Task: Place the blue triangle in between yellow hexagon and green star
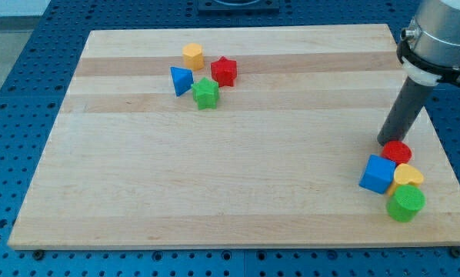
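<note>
The blue triangle (pixel 180 80) lies near the top of the wooden board (pixel 215 177), left of centre. The yellow hexagon (pixel 192 55) is just above it and to its right. The green star (pixel 205 93) is just to its lower right, touching or nearly touching it. A red star (pixel 224 71) sits right of the yellow hexagon and above the green star. My tip (pixel 386 141) is far away at the board's right side, just above and left of a red cylinder (pixel 397 151).
Below the red cylinder at the lower right sit a blue cube (pixel 377 174), a yellow heart-like block (pixel 408 175) and a green cylinder (pixel 405 203). The board lies on a blue perforated table (pixel 15 92).
</note>
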`<state>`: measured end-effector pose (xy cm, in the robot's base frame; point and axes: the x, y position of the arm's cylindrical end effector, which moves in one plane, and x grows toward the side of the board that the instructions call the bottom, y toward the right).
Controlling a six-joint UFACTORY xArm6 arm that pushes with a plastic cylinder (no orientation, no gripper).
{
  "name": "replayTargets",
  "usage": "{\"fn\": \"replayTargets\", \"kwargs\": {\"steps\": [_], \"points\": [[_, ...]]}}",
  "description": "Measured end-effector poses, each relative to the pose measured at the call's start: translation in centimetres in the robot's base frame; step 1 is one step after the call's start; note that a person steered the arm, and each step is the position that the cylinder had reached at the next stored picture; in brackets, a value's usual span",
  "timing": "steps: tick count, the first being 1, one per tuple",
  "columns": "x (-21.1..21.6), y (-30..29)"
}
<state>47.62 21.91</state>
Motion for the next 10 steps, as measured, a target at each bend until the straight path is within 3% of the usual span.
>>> {"fn": "replayTargets", "kwargs": {"steps": [1, 2, 3, 4, 5, 6, 7, 8, 10], "points": [[-0.2, -1.8], [0.9, -8.4], [2.5, -17.5], [1.5, -27.2], [-6.9, -31.6], [-11.2, -34.8], [-11.3, -38.7], [-12.6, -40.5], [-14.5, -30.3]]}}
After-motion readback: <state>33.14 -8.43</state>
